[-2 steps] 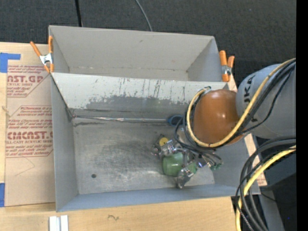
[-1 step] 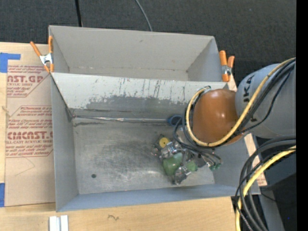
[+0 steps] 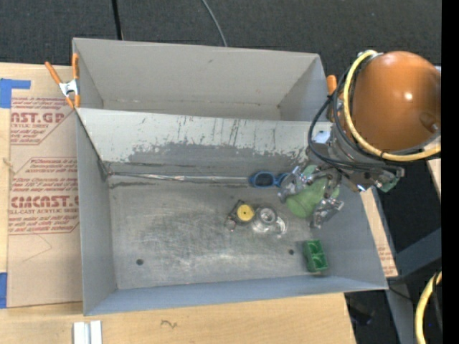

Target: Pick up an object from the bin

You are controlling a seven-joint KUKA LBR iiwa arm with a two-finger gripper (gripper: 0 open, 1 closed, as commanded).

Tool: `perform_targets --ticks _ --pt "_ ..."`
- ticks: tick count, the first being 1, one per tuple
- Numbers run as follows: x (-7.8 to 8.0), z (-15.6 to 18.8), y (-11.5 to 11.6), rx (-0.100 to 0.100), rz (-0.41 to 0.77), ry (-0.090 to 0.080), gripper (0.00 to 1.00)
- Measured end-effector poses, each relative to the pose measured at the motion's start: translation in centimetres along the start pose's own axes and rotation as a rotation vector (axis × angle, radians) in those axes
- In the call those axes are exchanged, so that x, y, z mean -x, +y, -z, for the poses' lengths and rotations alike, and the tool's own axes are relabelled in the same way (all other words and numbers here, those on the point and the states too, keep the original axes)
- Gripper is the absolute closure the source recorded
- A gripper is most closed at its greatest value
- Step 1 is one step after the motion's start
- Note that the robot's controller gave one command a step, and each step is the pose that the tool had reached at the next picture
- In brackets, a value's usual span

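My gripper [image 3: 308,198] hangs at the right side of the bin, close to the right wall. A pale green, soft-looking lump [image 3: 303,201] sits between its two metal fingers, and the fingers are shut on it. Just left of the gripper, against the back wall, lies a small blue loop-shaped piece [image 3: 262,180]. Below and left of the gripper, on the bin floor, lie a clear round piece [image 3: 267,220] and a small yellow disc on a dark part [image 3: 243,214].
A dark green rectangular block [image 3: 314,256] lies near the front right corner of the bin. The orange dome on the arm stands over the bin's right rim. The left half of the floor is bare, scuffed metal.
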State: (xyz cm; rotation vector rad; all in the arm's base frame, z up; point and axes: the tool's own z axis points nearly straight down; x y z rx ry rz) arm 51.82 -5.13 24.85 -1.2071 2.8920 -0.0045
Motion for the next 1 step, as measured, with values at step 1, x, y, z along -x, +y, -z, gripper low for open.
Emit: perform_targets --ticks 1 --pt "-0.32 -0.62 4.54 0.009 0.232 0.004 1.0"
